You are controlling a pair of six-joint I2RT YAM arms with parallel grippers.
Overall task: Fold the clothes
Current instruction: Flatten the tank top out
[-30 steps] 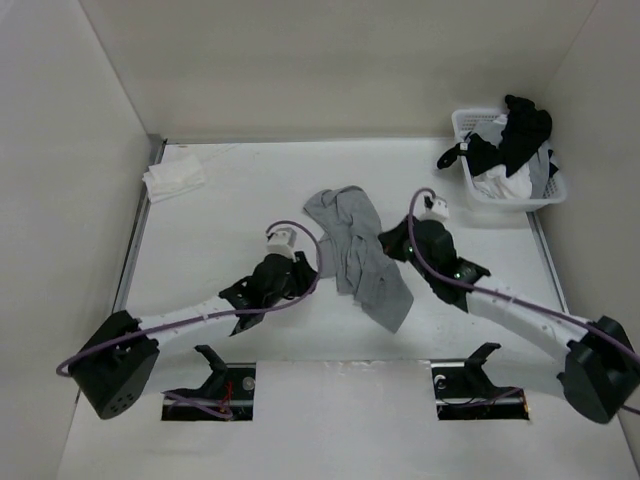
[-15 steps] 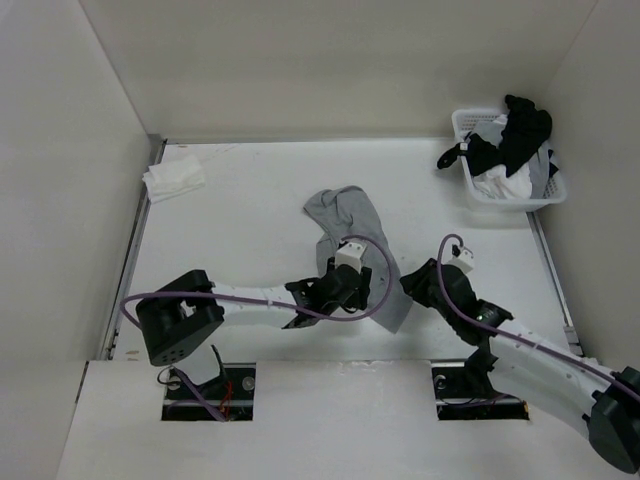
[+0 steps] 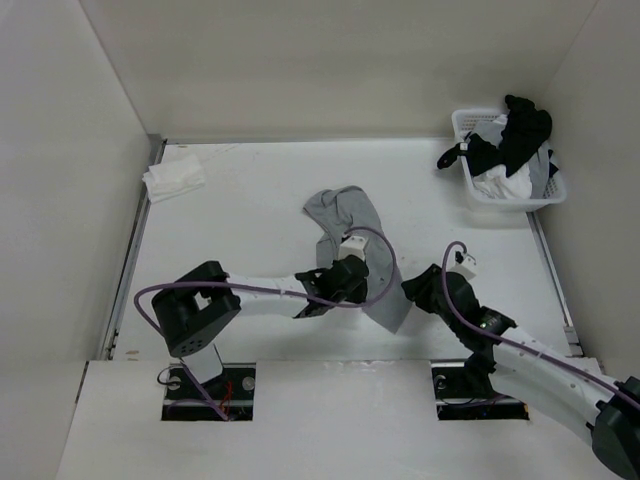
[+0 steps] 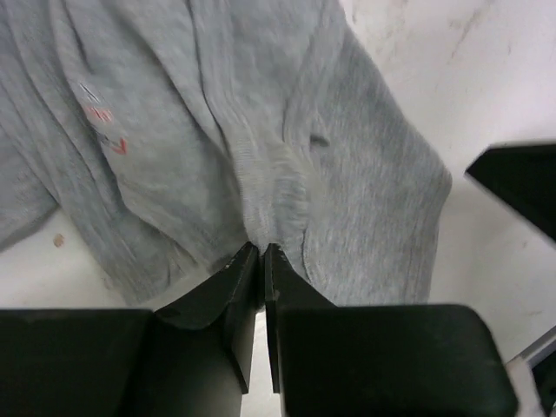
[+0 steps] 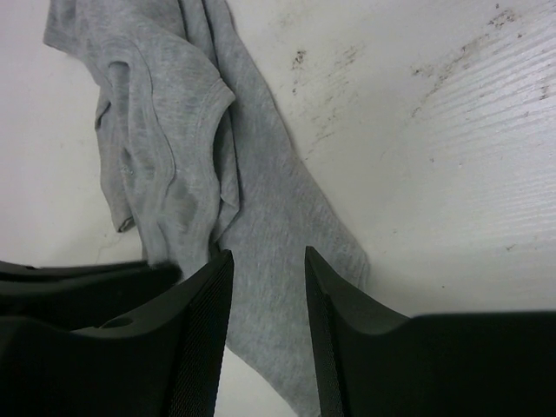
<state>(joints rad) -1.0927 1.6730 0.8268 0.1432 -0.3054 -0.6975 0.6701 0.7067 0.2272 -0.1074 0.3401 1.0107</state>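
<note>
**FOLD PREP: L GRIP ON SHIRT EDGE, R GRIPPER OPEN ALONGSIDE**

1. Workpiece. The grey T-shirt (image 3: pixel 338 212) lies crumpled mid-table (image 3: pixel 230 220), bunched into a long, twisted strip. It runs from the centre toward the near edge, between the two arms. It is not flat and no fold is made. Judgement: the task is at an early stage, and the shirt needs spreading before any fold.

2. Left gripper (image 4: pixel 262 252). The arm reaches across from the left to the shirt's near part. In the wrist view the jaws are together, w/ only a thin slit between them. The fabric wrinkles converge at the tips, so the jaws appear clamped on a small pleat of the shirt. Likely reason: a pinch at the edge lets the arm drag or lift that part to open the bunch.

3. Right gripper (image 5: pixel 268 254). The jaws stand apart and hold nothing. It sits just beside the shirt's near-right corner, and grey fabric shows beyond the gap. Likely reason: it is staged to take a second hold opposite the left one, so both arms can pull the cloth out.

4. Caution. The pinch is shallow and soft knit may slip out under pull.

5. Not part of this job: the basket (image 3: pixel 490 198) at far right w/ a heap of garments (image 3: pixel 515 140), and a white cloth (image 3: pixel 172 178) at far left. Both are well apart from the shirt.
</note>
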